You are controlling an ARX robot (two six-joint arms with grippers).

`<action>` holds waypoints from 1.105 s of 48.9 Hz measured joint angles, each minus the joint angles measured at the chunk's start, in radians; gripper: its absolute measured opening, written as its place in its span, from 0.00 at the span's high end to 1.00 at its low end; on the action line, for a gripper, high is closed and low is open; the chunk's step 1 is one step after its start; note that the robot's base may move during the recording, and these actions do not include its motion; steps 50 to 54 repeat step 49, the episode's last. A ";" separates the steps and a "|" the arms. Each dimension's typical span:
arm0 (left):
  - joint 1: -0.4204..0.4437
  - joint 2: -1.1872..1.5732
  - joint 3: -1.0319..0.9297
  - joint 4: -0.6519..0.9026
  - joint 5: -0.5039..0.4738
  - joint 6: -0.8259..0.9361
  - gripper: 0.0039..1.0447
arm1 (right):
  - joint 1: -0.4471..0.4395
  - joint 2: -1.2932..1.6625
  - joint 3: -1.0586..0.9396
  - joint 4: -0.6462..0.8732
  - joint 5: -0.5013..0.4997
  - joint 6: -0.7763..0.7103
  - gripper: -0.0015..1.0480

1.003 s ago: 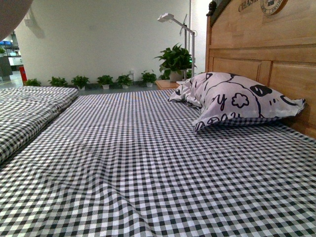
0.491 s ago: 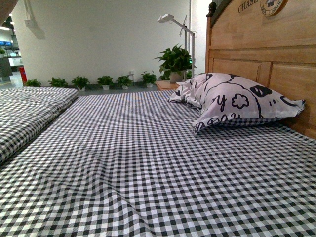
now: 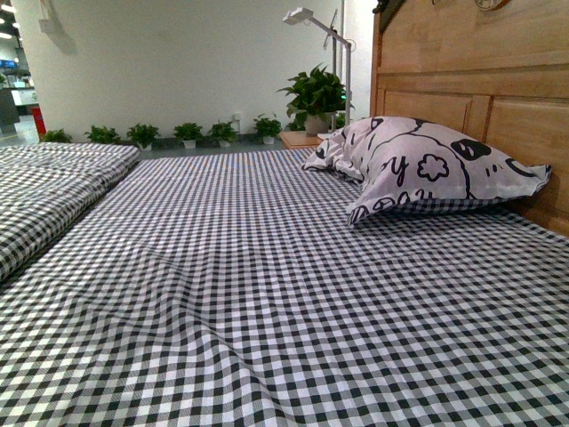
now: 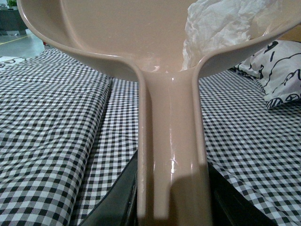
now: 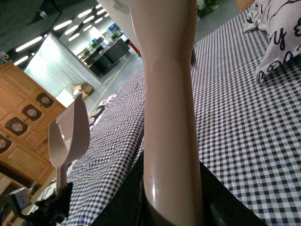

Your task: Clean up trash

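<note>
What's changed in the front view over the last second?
The pinkish blurred shape at the top left corner shrank, then left the frame. The view shifted slightly: the pillow and headboard now sit a little higher and the headboard's emblem is nearly cut off. The checkered sheet, plants and lamp look undisturbed; neither gripper shows there.

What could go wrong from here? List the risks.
1. The trash wad sits against the dustpan side rim; a tilt could spill it back onto the checked bedding.
2. The long beige handle in the right wrist view reaches toward the pillow; a swing might knock it.
</note>
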 joint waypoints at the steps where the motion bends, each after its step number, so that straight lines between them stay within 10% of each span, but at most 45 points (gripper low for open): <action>1: 0.000 0.000 0.000 0.000 0.000 0.000 0.75 | 0.000 0.000 0.000 0.000 0.000 0.000 0.81; 54: 0.000 0.000 0.000 0.000 0.000 0.000 0.75 | 0.000 0.000 0.000 0.000 0.000 0.000 0.81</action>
